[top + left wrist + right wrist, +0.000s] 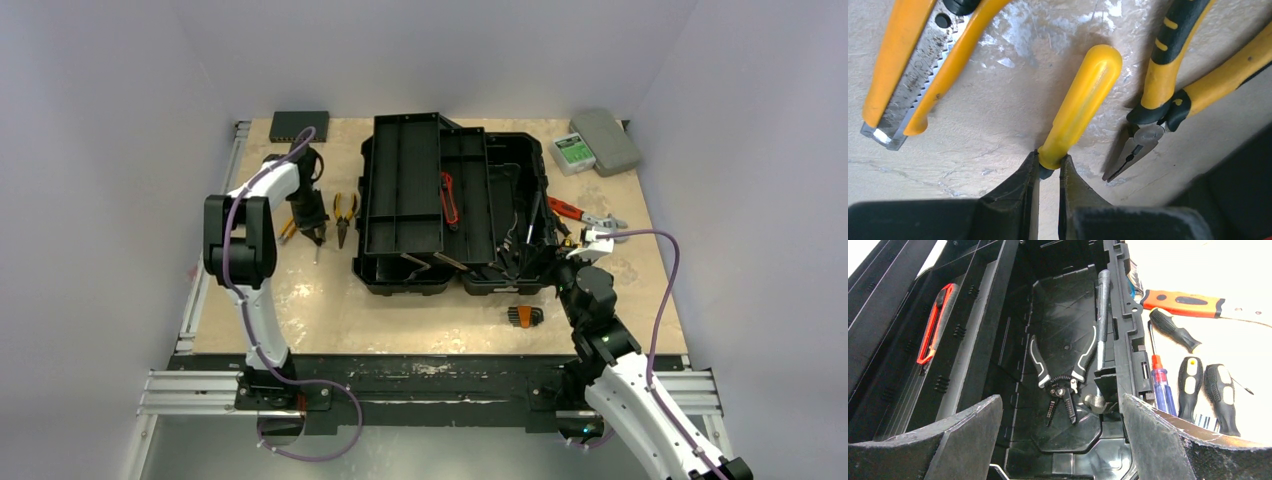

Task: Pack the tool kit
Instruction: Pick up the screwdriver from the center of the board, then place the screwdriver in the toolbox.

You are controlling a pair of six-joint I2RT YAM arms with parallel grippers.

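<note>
L gripper point(1049, 162): fingers pressed nearly together, pinching yellow-handled tool point(1080, 102) (smooth plastic grip, rounded end) at its narrow collar. Can't tell if it's lifted or lying on the beige tabletop point(998, 130). To one side of it lies a yellow-framed saw-toothed blade point(900, 80). To the other, yellow/black-handled pliers point(1168, 95), steel nose shut. Neither touches the handle.

R gripper point(1060, 397): spread wide, holding nothing, over near right end of large black plastic toolbox point(515, 165), which stands open mid-table.

In the box:
- red/black utility knife point(932, 325) in a narrow side channel
- black/white-handled spring cutters point(1063, 372) on the floor
- steel hammer w/ silver shaft point(1102, 335) along the right wall

On the table right of the box: orange/black-handled tool point(1182, 302), black-handled screwdriver point(1175, 330), red/blue clear-handled screwdriver point(1161, 385), and two black/white grips point(1190, 382) side by side.

Far right corner: small grey device w/ green label point(572, 152) just beside flat grey case point(606, 140). Label print too small to read. Far left: thin black rectangular device point(299, 124).
</note>
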